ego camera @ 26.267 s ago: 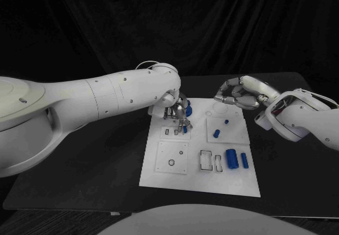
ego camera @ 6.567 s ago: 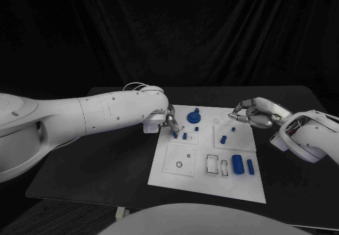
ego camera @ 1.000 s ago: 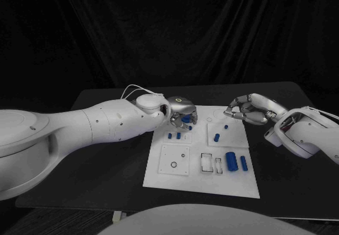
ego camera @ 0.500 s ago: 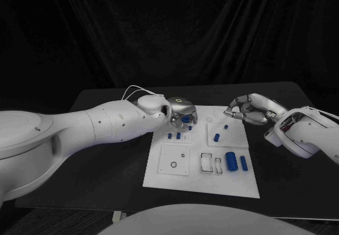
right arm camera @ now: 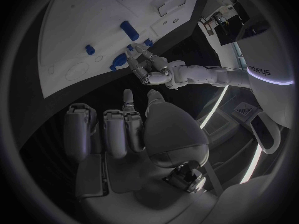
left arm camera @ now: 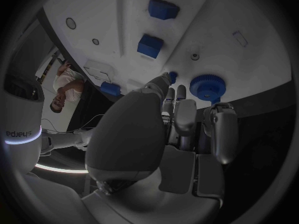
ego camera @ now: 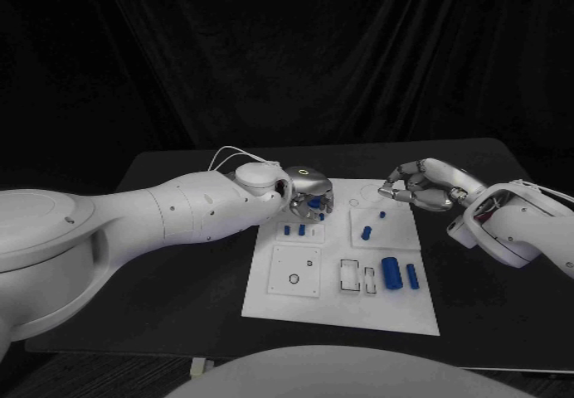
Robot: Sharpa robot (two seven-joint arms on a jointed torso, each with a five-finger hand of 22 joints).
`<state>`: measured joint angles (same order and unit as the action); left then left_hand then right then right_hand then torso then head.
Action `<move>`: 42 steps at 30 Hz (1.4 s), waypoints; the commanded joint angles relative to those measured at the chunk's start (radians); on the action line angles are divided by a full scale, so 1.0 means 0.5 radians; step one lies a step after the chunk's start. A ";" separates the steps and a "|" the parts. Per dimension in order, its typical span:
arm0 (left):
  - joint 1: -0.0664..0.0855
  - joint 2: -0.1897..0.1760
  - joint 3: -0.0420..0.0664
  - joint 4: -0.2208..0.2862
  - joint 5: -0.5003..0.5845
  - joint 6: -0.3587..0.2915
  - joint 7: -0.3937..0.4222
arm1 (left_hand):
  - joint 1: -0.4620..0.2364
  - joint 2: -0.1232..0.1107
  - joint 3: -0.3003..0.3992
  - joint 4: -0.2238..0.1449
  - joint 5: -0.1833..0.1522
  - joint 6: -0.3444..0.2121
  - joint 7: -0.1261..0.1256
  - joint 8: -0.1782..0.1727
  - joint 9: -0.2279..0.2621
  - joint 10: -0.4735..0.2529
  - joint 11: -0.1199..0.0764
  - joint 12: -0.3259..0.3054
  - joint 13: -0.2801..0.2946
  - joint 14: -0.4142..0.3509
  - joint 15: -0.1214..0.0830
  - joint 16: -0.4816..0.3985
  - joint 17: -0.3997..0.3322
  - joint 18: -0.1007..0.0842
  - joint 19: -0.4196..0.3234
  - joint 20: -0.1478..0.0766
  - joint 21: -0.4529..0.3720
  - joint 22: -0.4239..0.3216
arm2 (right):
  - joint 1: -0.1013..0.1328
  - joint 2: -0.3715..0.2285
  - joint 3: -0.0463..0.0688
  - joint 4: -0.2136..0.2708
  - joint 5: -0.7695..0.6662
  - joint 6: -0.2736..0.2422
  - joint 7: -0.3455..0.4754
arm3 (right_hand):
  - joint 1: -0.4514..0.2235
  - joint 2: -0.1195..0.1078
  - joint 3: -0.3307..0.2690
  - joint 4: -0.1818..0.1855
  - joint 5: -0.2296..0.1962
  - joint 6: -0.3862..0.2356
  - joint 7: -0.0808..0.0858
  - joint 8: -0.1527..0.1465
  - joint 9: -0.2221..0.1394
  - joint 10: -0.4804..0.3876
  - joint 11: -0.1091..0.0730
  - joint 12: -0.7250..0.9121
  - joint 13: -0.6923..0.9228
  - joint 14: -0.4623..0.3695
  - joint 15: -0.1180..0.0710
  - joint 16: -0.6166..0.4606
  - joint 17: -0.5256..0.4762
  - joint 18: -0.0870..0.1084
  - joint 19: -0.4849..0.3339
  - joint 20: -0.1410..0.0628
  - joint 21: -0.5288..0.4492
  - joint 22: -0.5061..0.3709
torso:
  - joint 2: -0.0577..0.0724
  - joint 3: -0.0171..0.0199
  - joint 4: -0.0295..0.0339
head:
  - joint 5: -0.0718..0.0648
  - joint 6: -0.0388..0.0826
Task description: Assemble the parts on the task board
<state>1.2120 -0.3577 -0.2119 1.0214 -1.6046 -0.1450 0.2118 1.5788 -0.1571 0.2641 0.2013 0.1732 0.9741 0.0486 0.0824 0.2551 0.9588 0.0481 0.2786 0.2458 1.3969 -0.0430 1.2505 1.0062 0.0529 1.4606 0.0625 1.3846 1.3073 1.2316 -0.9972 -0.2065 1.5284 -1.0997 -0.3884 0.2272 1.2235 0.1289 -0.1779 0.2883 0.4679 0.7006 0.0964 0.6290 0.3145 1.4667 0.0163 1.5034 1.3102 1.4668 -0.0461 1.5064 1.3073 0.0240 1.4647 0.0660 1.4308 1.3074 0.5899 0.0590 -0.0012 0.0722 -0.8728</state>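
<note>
The white task board (ego camera: 341, 311) lies mid-table. My left hand (ego camera: 304, 188) hovers over its far left corner, fingertips (left arm camera: 177, 92) at the rim of a round blue knob (left arm camera: 209, 86) seated there. Whether the hand grips the knob I cannot tell. Short blue pegs (ego camera: 295, 230) stand in the plate just in front of it. My right hand (ego camera: 419, 186) hangs over the board's far right corner, fingers curled in with nothing in them. The right wrist view looks across the board (right arm camera: 81, 25) to the left hand (right arm camera: 152, 67).
Two small blue pieces (ego camera: 367, 232) sit on the right-hand plate. A thick blue cylinder (ego camera: 390, 272) and a slimmer one (ego camera: 413, 276) lie at the board's right side beside open rectangular slots (ego camera: 348, 274). Black table (ego camera: 179, 290) surrounds the board.
My left hand has moved from the peg plate to the blue knob, turning and opening slightly, and my right hand holds still.
</note>
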 commanded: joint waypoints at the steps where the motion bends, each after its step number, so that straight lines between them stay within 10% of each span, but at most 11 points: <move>1: -0.009 0.011 0.002 -0.007 -0.001 0.019 0.002 | -0.004 -0.001 0.012 -0.002 0.006 0.013 0.000 0.008 0.002 0.010 0.002 -0.003 -0.002 -0.008 0.000 -0.008 -0.005 -0.016 0.061 0.007 -0.007 0.408 | -0.004 -0.003 0.001 0.004 -0.001 0.010 -0.029 | 0.014 0.008 -0.008 0.000 0.012 -0.007 -0.006 -0.013 -0.002 0.067 -0.007 -0.014 0.310 0.141 -0.012 -0.007 0.266 0.027 0.069 -0.016 -0.007 0.426 | 0.000 0.0005 0.000 | -0.001 0.000; 42: -0.042 0.028 0.002 -0.060 -0.001 -0.064 0.061 | -0.026 0.083 0.064 -0.099 0.168 0.239 0.041 0.146 0.087 0.186 -0.053 0.122 0.079 0.025 -0.041 0.048 0.022 -0.023 0.076 -0.027 0.027 0.418 | -0.004 -0.013 0.001 0.011 -0.001 0.042 -0.066 | 0.026 0.005 -0.007 -0.003 0.018 -0.002 -0.005 -0.013 -0.004 0.059 -0.005 -0.025 0.296 0.136 -0.011 -0.017 0.248 0.032 0.060 -0.015 -0.025 0.420 | 0.001 -0.0001 0.000 | 0.001 0.000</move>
<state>1.1933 -0.3435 -0.2115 0.9885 -1.6054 -0.1516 0.2190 1.5661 -0.1249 0.2949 0.1573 0.2524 1.0851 0.0695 0.1493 0.2942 1.0471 0.0214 0.3369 0.2841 1.4099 -0.0554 1.2737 1.0175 0.0532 1.4678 0.0553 1.3924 1.3073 1.2316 -1.0024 -0.2065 1.5316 -1.0997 -0.3734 0.2123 1.2279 0.1332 -0.1779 0.2883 0.4717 0.7006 0.0964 0.6290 0.3139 1.4666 0.0163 1.4948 1.3109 1.4667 -0.0460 1.5023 1.3073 0.0239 1.4647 0.0660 1.4211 1.3077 0.5899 0.0591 -0.0015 0.0720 -0.8728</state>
